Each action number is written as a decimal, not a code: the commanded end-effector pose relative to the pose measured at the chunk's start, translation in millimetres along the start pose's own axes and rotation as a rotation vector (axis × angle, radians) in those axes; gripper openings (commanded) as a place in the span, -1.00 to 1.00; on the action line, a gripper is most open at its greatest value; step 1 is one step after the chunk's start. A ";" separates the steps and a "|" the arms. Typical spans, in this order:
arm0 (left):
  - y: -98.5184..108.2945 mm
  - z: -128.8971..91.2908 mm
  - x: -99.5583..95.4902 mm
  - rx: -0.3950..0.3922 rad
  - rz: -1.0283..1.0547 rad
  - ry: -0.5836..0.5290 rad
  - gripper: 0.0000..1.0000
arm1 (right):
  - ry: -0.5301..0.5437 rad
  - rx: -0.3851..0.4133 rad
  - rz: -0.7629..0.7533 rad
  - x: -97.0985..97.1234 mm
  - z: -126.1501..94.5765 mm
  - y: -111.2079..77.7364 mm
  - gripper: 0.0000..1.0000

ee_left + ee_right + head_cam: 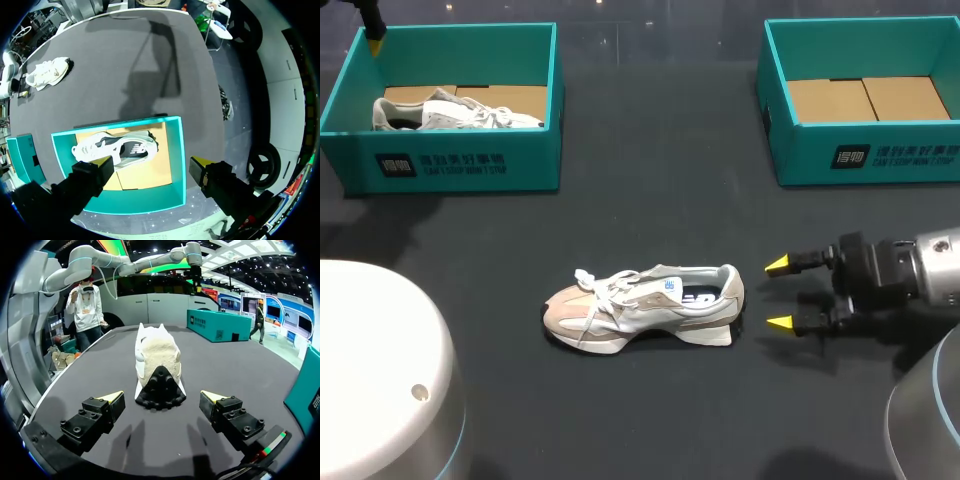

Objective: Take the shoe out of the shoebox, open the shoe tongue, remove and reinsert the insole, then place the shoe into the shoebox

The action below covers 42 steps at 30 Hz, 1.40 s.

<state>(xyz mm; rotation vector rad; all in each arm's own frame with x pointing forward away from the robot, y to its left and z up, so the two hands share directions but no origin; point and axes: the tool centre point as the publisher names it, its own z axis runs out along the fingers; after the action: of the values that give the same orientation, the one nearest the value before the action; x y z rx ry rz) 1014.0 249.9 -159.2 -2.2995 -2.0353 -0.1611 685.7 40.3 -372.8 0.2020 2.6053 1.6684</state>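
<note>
Step one is judged done: the shoe (640,305) is found out of any box, standing on its sole on the table (650,430) at lower centre of the head view, toe toward frame left, heel toward frame right. Whether the tongue (671,286) has been opened cannot be told, and the state of the insole cannot be judged either (the collar opening is too small to read). Tongue, insole out and back in, and boxing are therefore counted as left to do.

The right gripper (779,294) is seen at centre right, fingers spread wide and holding nothing, just beside the heel and apart from it. In the right wrist view the heel is seen straight ahead of the open fingers.

The left gripper (152,164) is held above the left shoebox (460,165) at upper left, fingers wide, nothing gripped.

Containers: a second shoe (450,112) is held in the left shoebox, lying on its brown card floor. The right shoebox (860,155) at upper right is seen with only its cardboard liner (865,98), so it is judged the likely place for the table shoe.
</note>
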 end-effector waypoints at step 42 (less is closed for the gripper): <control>-1.1 -0.2 0.4 -0.002 0.001 0.001 1.00 | 0.083 0.001 0.004 0.6 74.7 5.2 1.00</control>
<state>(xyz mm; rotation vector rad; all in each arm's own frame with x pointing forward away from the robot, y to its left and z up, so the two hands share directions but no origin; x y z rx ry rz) 1014.0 249.9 -159.2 -2.2994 -2.0354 -0.1610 692.3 105.6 -397.8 0.1407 2.6625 1.7172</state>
